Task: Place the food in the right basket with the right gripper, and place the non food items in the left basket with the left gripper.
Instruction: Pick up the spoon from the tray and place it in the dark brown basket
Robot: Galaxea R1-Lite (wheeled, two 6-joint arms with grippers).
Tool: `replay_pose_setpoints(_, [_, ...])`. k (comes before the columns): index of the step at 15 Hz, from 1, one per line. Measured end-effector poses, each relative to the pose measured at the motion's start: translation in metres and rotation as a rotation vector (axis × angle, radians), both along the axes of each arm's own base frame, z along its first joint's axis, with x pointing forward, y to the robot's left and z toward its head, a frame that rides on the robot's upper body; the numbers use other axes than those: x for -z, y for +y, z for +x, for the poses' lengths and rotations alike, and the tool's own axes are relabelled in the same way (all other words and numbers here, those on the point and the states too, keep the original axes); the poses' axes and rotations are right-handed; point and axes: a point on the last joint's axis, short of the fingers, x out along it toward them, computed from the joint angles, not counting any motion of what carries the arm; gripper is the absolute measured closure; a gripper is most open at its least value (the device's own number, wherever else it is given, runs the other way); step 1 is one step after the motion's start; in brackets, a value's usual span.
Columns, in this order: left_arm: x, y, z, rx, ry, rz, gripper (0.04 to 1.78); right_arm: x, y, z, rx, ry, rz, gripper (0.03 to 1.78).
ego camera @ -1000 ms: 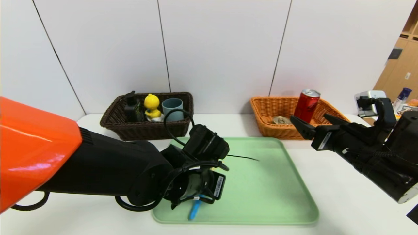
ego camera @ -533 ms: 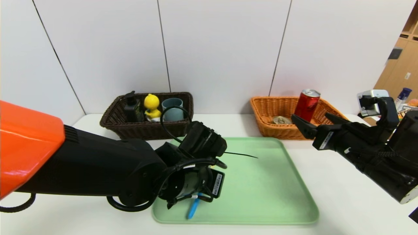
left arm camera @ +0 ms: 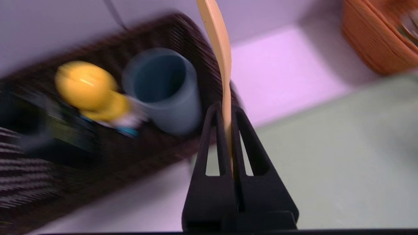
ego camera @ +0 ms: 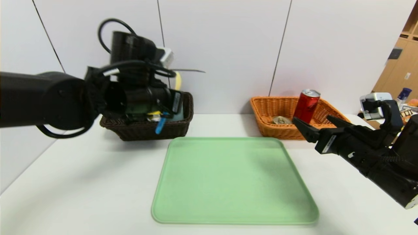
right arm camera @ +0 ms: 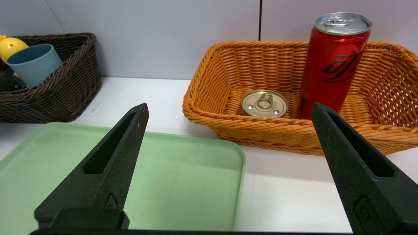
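My left gripper point(left arm camera: 226, 109) is shut on the wooden spoon point(left arm camera: 219, 55) and holds it in the air at the near right corner of the dark brown basket point(ego camera: 178, 129). The spoon's blue handle point(ego camera: 159, 125) hangs below the gripper in the head view. The grey-blue cup point(left arm camera: 161, 86) and yellow duck point(left arm camera: 89, 93) stand in that basket; the black bottle is hidden behind my arm. The red can point(ego camera: 306, 105) and gold-lidded tin point(ego camera: 281, 120) are in the orange basket point(ego camera: 267, 130). My right gripper point(ego camera: 321, 124) is open and empty, just in front of the orange basket.
An empty green tray point(ego camera: 233, 181) lies in the middle of the white table point(ego camera: 81, 182). A white wall stands right behind both baskets. Shelving and small items sit at the far right point(ego camera: 403, 94).
My left arm has lifted the spoon off the tray's near left part and swung it up and back to the dark basket. The right arm has barely moved.
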Motion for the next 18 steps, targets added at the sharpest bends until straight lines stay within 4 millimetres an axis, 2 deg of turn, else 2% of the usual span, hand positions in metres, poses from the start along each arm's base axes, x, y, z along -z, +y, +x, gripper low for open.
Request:
replay_pose_setpoints(2, [-0.021,0.047,0.028,-0.078,-0.118,0.033,1.74,0.002,0.0,-0.001,0.002,0.008,-0.003,0.1])
replay_pose_setpoints(3, [-0.02,0.06,0.04,-0.094,-0.138,0.036,1.74,0.003,-0.001,-0.001,0.002,0.01,-0.005,0.1])
replay_pose_setpoints(5, [-0.009,0.074,0.064,-0.127,-0.168,-0.012,1.74,0.003,-0.001,-0.002,0.001,0.011,-0.009,0.1])
replay_pose_setpoints(7, [0.011,0.077,0.079,-0.148,-0.143,-0.04,1.74,0.003,-0.001,-0.002,0.004,0.011,-0.011,0.1])
replay_pose_setpoints(11, [0.044,0.075,0.097,-0.155,-0.081,-0.037,1.74,0.004,-0.001,-0.003,0.008,0.016,-0.012,0.1])
replay_pose_setpoints(15, [0.064,0.072,0.109,-0.15,-0.13,-0.046,1.74,0.005,-0.001,-0.003,0.007,0.019,-0.013,0.1])
replay_pose_setpoints(18, [0.082,0.072,0.11,-0.152,-0.083,-0.036,1.74,0.004,-0.001,-0.002,0.005,0.016,-0.012,0.1])
